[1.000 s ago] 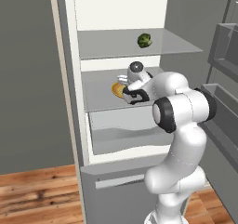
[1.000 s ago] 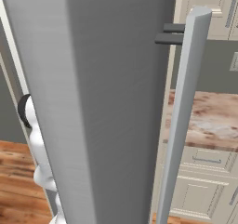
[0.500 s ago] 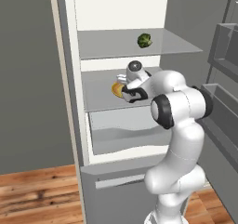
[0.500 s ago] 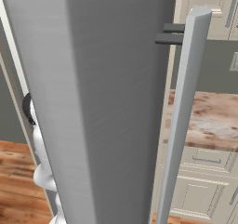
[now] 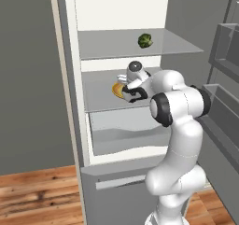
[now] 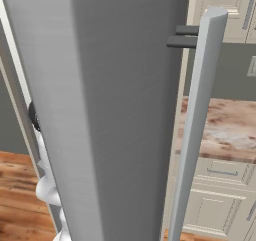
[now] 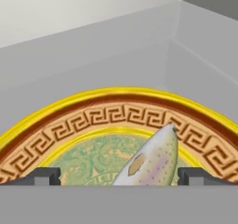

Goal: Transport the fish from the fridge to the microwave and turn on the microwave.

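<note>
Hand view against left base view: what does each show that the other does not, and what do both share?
Hand view: the slender pale beige-grey fish lying on the plate's green centre, between the wide-open gripper fingertips, and the plate's brown key-pattern band.

Left base view: the tall white-framed fridge standing open, a round green vegetable on the upper grey glass shelf, the clear drawer under the plate's shelf, door bins at right, and the wooden floor.

Both: the round yellow-rimmed plate and the grey shelf it sits on.
</note>
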Controlling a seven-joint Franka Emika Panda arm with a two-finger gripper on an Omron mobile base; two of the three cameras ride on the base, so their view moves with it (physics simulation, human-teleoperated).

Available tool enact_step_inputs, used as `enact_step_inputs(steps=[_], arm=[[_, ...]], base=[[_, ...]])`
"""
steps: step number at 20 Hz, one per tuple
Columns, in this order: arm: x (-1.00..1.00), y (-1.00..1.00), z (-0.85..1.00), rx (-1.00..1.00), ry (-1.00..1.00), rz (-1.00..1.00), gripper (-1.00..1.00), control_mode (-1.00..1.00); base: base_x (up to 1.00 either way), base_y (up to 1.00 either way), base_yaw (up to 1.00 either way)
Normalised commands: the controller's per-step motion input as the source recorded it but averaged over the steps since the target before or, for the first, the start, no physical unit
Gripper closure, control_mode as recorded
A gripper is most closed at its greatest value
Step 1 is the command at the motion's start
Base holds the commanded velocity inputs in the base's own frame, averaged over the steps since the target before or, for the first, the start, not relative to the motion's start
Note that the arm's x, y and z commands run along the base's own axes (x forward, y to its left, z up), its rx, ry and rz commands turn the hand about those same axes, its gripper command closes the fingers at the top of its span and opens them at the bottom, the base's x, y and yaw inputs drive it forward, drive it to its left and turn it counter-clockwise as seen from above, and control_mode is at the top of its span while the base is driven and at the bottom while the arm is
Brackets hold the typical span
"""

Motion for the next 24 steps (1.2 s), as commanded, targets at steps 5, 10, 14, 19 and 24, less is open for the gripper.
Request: enact_step_inputs(steps=[5,10,14,19,24], arm=[[0.07,-0.05,-0.11,0.0,0.0,0.0,-1.0,-1.0],[-0.01,-0.02,-0.06,0.0,0.0,0.0,-1.0,-1.0],[-0.01,0.0,-0.06,0.0,0.0,0.0,-1.0,-1.0],[0.0,0.0,-0.07,0.0,0.0,0.0,-1.0,-1.0],[0.0,0.0,-0.08,0.0,0.0,0.0,-1.0,-1.0]], base=[[0.0,0.0,0.0],[0.0,0.0,0.0],[0.0,0.0,0.0],[0.0,0.0,0.0],[0.0,0.0,0.0]])
